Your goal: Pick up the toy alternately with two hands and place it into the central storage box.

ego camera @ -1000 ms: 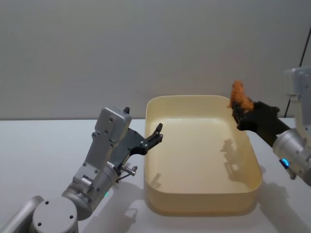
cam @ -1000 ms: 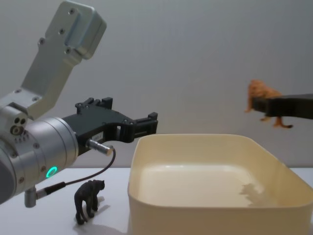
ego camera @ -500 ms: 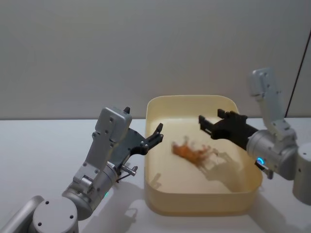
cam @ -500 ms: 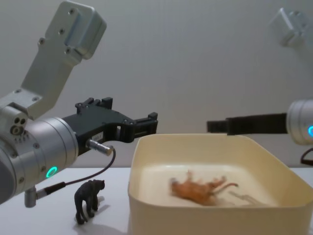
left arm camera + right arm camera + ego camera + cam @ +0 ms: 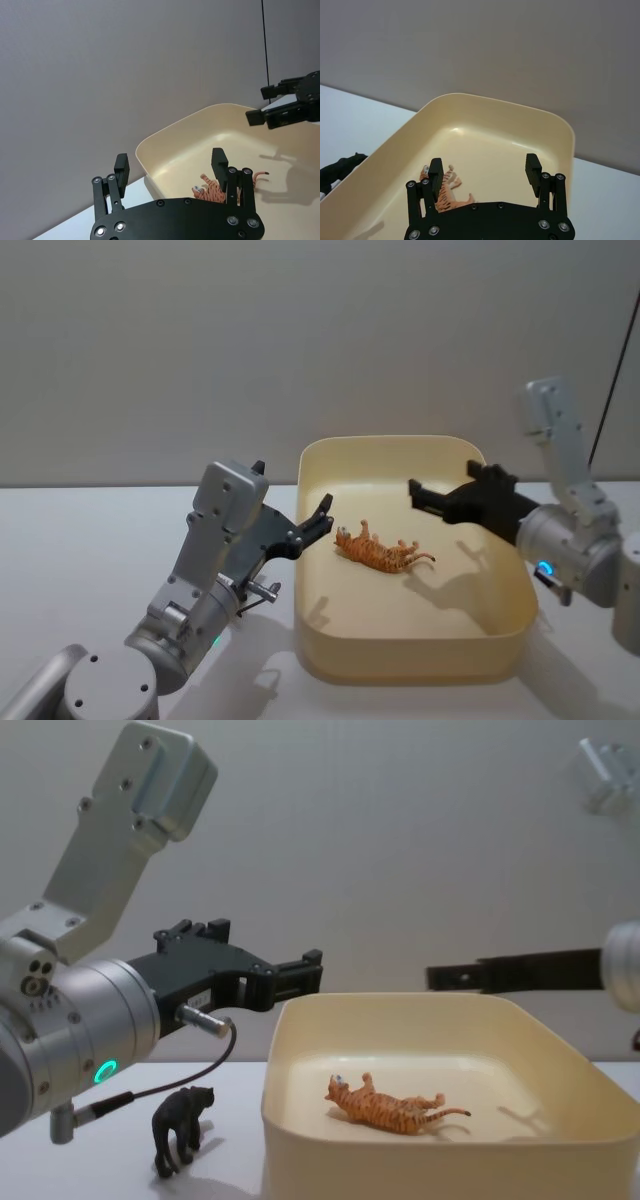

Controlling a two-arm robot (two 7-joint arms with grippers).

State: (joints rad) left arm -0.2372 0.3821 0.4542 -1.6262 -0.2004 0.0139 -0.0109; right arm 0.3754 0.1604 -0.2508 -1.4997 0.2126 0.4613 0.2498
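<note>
The toy, an orange striped tiger [image 5: 380, 551], lies on its side on the floor of the cream-yellow storage box [image 5: 400, 668], left of its middle. It also shows in the chest view as the tiger [image 5: 392, 1106] inside the box [image 5: 440, 1172]. My right gripper [image 5: 443, 483] hovers open and empty above the box's right half, a little above and to the right of the tiger. My left gripper [image 5: 322, 518] stands open and empty just outside the box's left rim. The right wrist view has the open gripper [image 5: 484, 167] over the tiger [image 5: 445, 194].
A small black animal figure [image 5: 182, 1126] stands on the white table left of the box, under my left arm; it is also the black figure [image 5: 337, 170] in the right wrist view. A plain grey wall stands behind the table.
One second ago my right gripper held the tiger above the box's far right rim. It opened, the tiger dropped and tumbled, and now it lies still inside. The left arm has not moved.
</note>
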